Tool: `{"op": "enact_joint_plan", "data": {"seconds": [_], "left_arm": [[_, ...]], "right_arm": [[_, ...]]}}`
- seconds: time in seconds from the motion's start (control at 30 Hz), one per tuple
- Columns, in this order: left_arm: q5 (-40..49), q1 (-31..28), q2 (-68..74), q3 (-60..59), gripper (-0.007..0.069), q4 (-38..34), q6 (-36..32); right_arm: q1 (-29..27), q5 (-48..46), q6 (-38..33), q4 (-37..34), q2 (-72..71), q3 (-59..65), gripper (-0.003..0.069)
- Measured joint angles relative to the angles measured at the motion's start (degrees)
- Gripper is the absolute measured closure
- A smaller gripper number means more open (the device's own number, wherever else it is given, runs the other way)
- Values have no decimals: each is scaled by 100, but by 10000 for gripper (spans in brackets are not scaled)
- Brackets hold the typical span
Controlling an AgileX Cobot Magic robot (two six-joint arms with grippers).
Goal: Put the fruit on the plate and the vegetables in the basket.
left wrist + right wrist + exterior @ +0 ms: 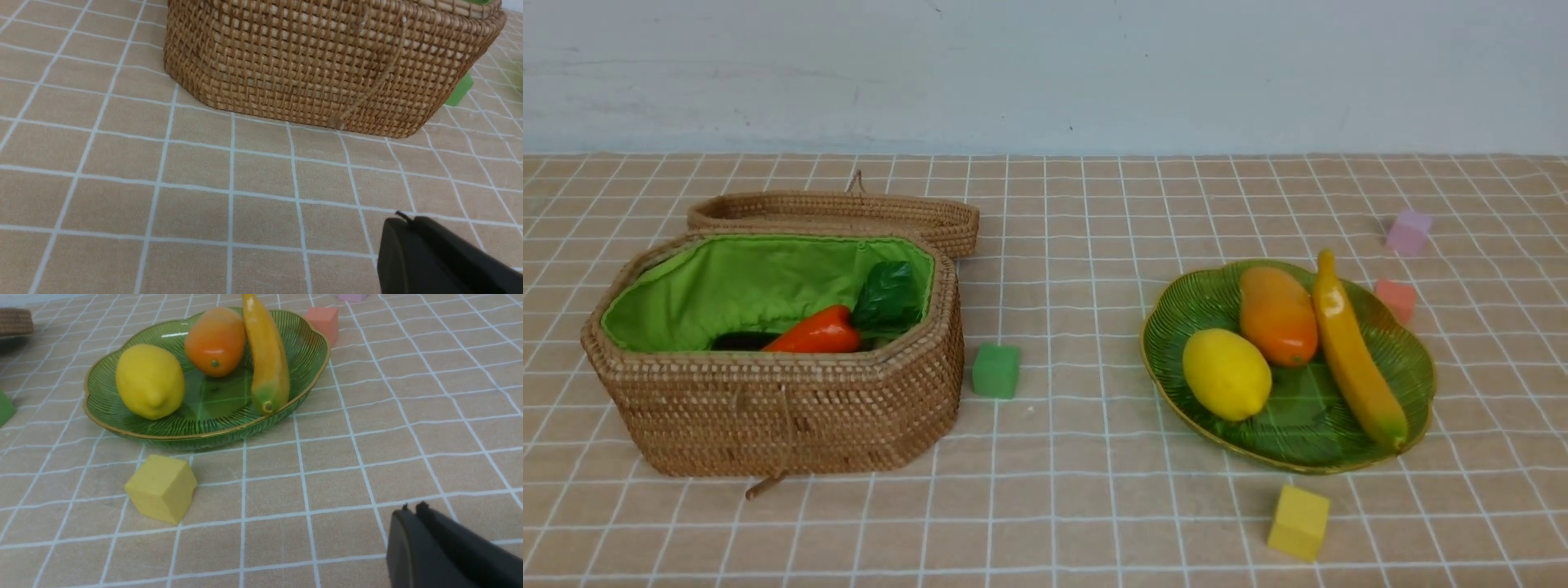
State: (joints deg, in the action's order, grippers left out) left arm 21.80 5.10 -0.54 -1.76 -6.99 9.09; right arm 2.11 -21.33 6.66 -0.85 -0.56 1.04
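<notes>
My left hand point(402, 222) is pressed together and empty, low over the desk point(122, 183); the basket point(327, 61) stands just ahead of it, with the red pepper and a dark eggplant point(742, 340) inside. My right hand point(412, 512) is also together, holding nothing. Ahead of it sits the plate point(122, 420) carrying lemon point(149, 380), mango point(215, 341) and banana point(267, 355), a yellow cube point(161, 488) nearer.

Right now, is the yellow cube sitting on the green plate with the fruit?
No, the yellow cube sits on the tablecloth in front of the plate, clear of its rim.
</notes>
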Motion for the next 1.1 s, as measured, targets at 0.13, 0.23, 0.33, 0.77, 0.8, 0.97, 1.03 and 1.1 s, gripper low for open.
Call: {"op": "enact_joint_plan", "data": {"seconds": [0.13, 0.23, 0.33, 0.77, 0.8, 0.97, 1.03, 1.1], "left_arm": [[0, 0, 0, 0, 636, 0, 0], [0, 0, 0, 0, 636, 0, 0], [0, 0, 0, 0, 636, 0, 0], [0, 0, 0, 0, 633, 0, 0], [0, 0, 0, 0, 632, 0, 0], [0, 0, 0, 0, 629, 0, 0], [0, 0, 0, 0, 627, 0, 0], [0, 0, 0, 0, 626, 0, 0]], "right_arm": [[0, 0, 0, 0, 0, 0, 627], [0, 0, 0, 0, 0, 0, 626], [0, 0, 0, 0, 0, 0, 627], [0, 0, 0, 0, 0, 0, 624], [0, 0, 0, 0, 0, 0, 624], [0, 0, 0, 0, 0, 0, 624], [0, 0, 0, 0, 0, 0, 624], [0, 0, 0, 0, 0, 0, 624]]}}
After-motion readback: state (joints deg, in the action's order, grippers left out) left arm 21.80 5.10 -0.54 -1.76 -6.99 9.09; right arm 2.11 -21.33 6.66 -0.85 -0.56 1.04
